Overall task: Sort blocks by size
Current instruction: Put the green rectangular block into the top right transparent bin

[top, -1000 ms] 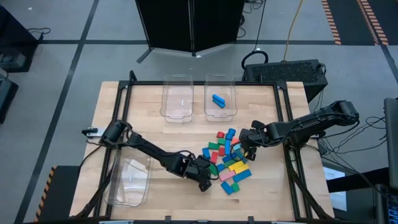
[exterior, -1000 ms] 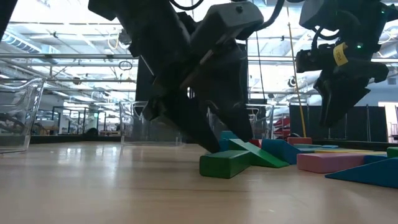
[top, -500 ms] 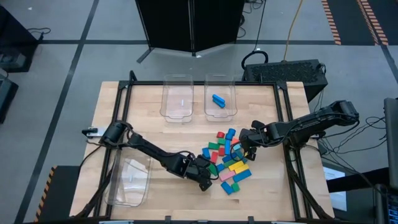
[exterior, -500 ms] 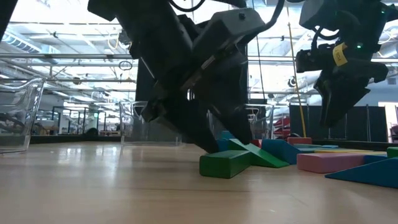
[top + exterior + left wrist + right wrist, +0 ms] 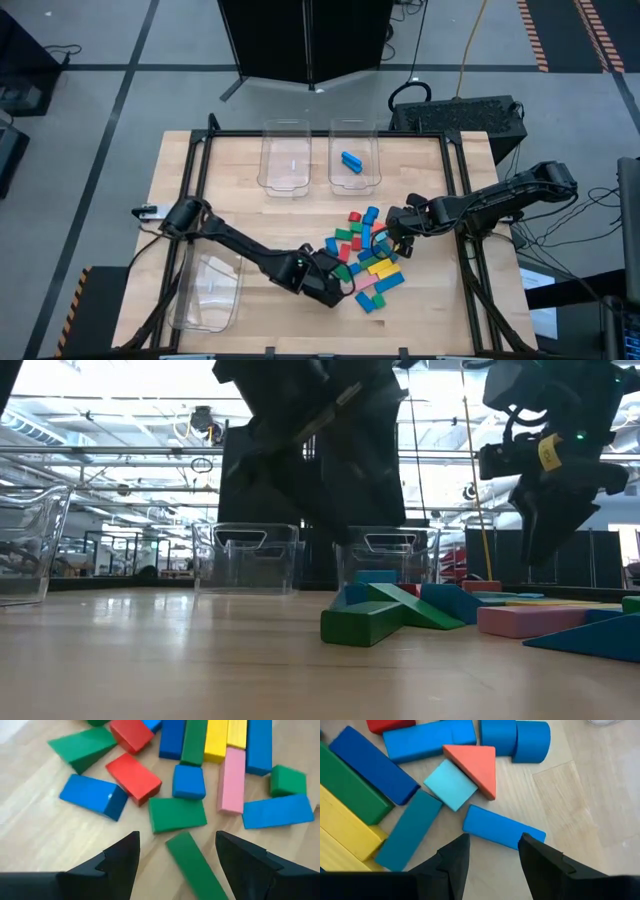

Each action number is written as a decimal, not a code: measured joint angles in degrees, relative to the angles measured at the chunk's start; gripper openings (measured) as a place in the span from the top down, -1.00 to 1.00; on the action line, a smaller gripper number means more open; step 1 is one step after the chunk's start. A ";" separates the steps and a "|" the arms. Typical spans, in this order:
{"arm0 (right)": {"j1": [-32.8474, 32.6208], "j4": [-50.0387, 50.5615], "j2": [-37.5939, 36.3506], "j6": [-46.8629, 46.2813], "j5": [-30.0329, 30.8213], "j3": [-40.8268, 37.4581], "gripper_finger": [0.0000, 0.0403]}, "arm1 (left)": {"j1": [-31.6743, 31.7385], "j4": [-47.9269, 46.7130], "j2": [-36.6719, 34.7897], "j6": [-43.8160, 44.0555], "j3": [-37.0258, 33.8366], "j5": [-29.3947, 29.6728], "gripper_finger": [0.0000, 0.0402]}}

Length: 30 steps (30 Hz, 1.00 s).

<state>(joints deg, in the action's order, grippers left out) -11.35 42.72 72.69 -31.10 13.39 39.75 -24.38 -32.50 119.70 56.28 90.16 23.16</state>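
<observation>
Our left gripper [image 5: 175, 855] has lifted off the table since a moment ago and hangs open and empty over the near edge of the blocks [image 5: 365, 262], a long green block [image 5: 192, 867] lying between its fingers below. So no pick has been made here; we judge the next move is a fresh descent. Ahead of it we count two red, several blue, two yellow and one pink, though the pile may hide more. Farther off, our right gripper [image 5: 492, 852] hovers half open and empty just above a blue block [image 5: 502, 827]. Beyond stand two bins [image 5: 285, 160], one holding two blue blocks [image 5: 352, 160].
</observation>
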 joint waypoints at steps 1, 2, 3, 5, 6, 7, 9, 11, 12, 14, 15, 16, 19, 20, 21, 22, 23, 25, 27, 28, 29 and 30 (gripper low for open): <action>0.00 0.16 0.00 0.26 0.02 0.00 0.18 | 0.00 -0.07 -0.02 0.72 0.01 -0.10 -0.28; 0.00 0.27 0.00 0.31 0.00 0.00 0.18 | -0.02 -0.29 -0.01 1.74 -0.02 -0.23 -0.28; 0.00 0.38 0.00 0.34 0.00 0.00 0.18 | -0.02 -0.37 0.02 2.69 -0.08 -0.39 -0.28; 0.00 0.44 0.00 0.47 0.00 0.00 0.18 | -0.24 0.35 0.07 4.57 -0.09 -0.61 -0.28; 0.00 0.44 0.00 0.44 0.02 0.00 0.18 | -0.36 0.84 0.42 5.63 0.02 -0.75 -0.28; 0.00 0.44 0.00 0.38 0.04 0.00 0.18 | -0.54 1.12 0.84 6.72 0.16 -0.86 -0.28; 0.00 0.34 0.00 0.30 0.25 0.00 0.18 | -0.99 0.40 2.42 7.93 0.54 -1.08 -0.28; 0.00 0.04 -0.02 0.27 1.21 0.00 0.18 | -1.48 0.07 4.50 8.90 2.20 -1.27 -0.28; 0.00 0.00 -0.02 0.20 1.71 0.00 0.18 | -1.66 -0.22 5.60 8.98 3.40 -1.42 -0.28; 0.00 -0.17 -0.04 0.12 1.95 0.00 0.18 | -1.75 -2.94 7.53 8.92 6.34 -2.12 -0.28; 0.00 -0.15 -0.04 0.12 1.89 0.00 0.18 | -1.71 -5.27 8.52 8.93 7.76 -2.22 -0.28; 0.00 -0.15 -0.04 0.18 1.88 0.00 0.18 | -1.64 -7.74 9.35 8.94 9.06 -2.22 -0.28; 0.00 -0.16 -0.04 0.07 1.84 0.00 0.18 | -1.57 -12.97 10.97 8.96 12.09 -1.93 -0.28; 0.00 -0.17 -0.04 -0.09 1.84 0.00 0.18 | -1.59 -13.70 11.16 8.95 12.67 -1.80 -0.28; 0.00 -0.17 -0.04 -0.35 1.83 0.00 0.18 | -1.64 -13.78 11.21 8.95 12.85 -1.75 -0.28; 0.00 -0.17 -0.02 -0.73 1.81 0.00 0.18 | -1.65 -13.74 11.23 8.95 12.86 -1.67 -0.28; 0.00 -0.17 -0.04 -0.94 1.79 0.00 0.18 | -1.66 -13.76 11.34 8.90 12.83 -1.61 -0.28; 0.00 -0.18 -0.04 -1.16 1.79 0.00 0.18 | -1.64 -13.68 11.39 8.78 12.80 -1.46 -0.28; 0.00 -0.18 -0.04 -1.25 1.77 0.00 0.18 | -1.64 -13.52 11.37 8.04 12.81 -1.40 -0.28; 0.00 -0.19 -0.04 -1.28 1.77 0.00 0.18 | -1.64 -13.60 11.37 7.88 12.78 -1.39 -0.28; 0.00 -0.17 -0.03 -1.61 1.75 0.00 0.18 | -1.64 -13.51 11.37 7.88 12.59 -1.38 -0.28; 0.00 -0.17 -0.04 -2.21 1.75 0.00 0.18 | -1.64 -13.47 11.36 7.87 12.31 -1.38 -0.28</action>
<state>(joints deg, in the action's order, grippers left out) -11.35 42.54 72.64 -33.31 15.14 39.75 -26.02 -45.98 131.06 64.16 102.47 21.78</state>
